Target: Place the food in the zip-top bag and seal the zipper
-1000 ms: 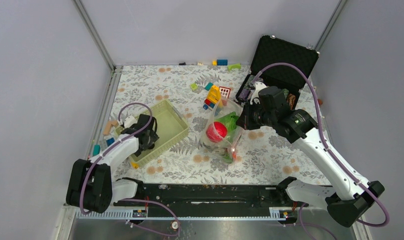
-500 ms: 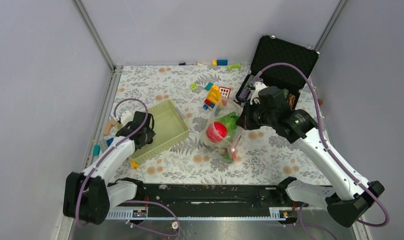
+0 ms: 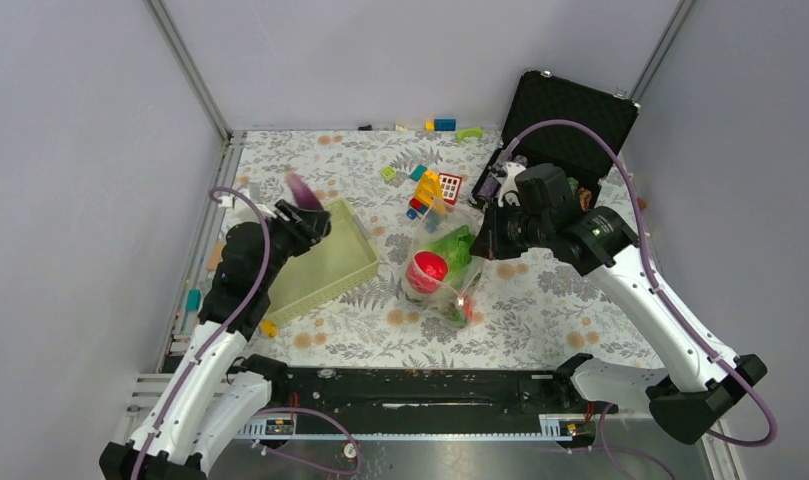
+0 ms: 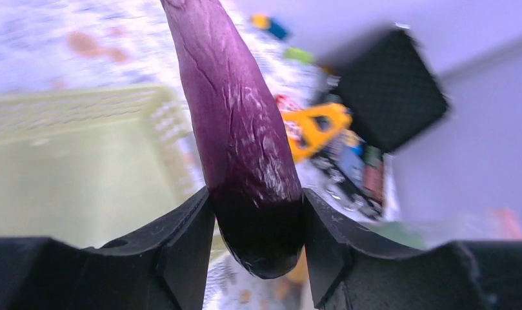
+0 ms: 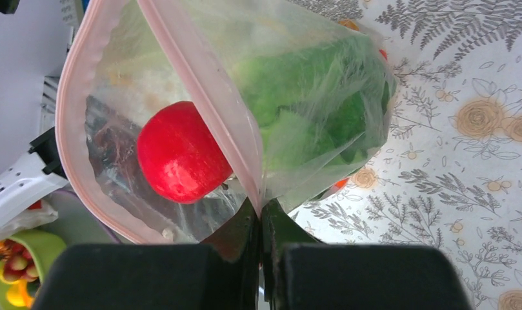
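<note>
The zip-top bag (image 3: pixel 442 285) stands on the floral cloth at the centre, and its mouth is held up by my right gripper (image 3: pixel 488 240). In the right wrist view that gripper (image 5: pixel 261 210) is shut on the pink zipper (image 5: pixel 200 84) strip. The mouth gapes to its left. Inside the bag (image 5: pixel 322 39) lie a red round piece (image 5: pixel 180 161) and green leafy pieces (image 5: pixel 310 97). My left gripper (image 3: pixel 302 222) is raised over the pale green basket (image 3: pixel 330 270). It is shut on the end of a purple eggplant-shaped toy (image 4: pixel 239 129), which sticks up from the jaws (image 3: pixel 302 190).
An open black case (image 3: pixel 570 120) sits at the back right with small items in it. Coloured building blocks (image 3: pixel 427 190) lie just behind the bag, with more (image 3: pixel 445 125) along the far edge. Small blocks (image 3: pixel 192 298) lie left of the basket and a yellow bit (image 3: pixel 268 328) in front of it.
My left gripper closed on the purple toy down in the basket, then rose and swung up with it. The right gripper kept hold of the bag's mouth, and the red piece shifted inside.
</note>
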